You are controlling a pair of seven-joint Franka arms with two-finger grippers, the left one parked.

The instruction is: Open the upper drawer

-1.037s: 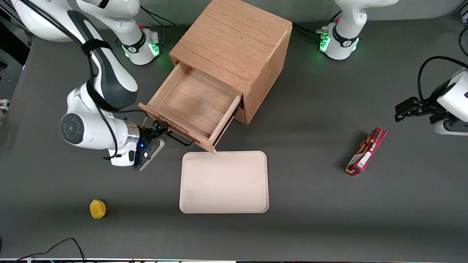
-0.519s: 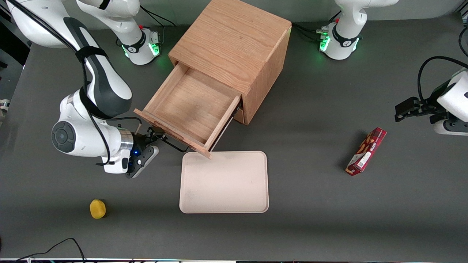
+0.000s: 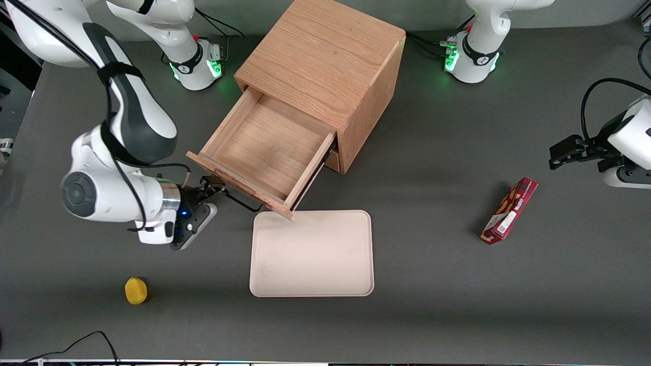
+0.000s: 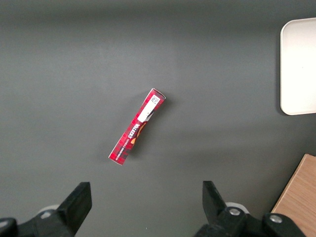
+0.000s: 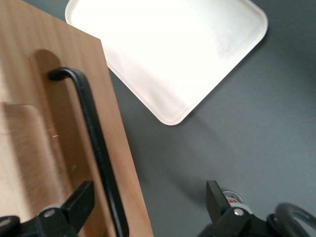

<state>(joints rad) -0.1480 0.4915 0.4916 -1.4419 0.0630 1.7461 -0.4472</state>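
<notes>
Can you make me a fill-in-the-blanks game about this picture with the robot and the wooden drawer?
1. The upper drawer is pulled ____.
2. The open gripper sits at the drawer's black ____.
3. Inside, the drawer is ____.
4. The drawer's front corner hangs over the cream ____.

Missing words: open; handle; empty; tray.

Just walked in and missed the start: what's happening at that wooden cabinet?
The right arm is working the upper drawer. The drawer is pulled well out and looks empty. The gripper sits open at the drawer's black handle, its fingers apart with the bar between them. A white tray lies on the table, nearer the front camera.
</notes>
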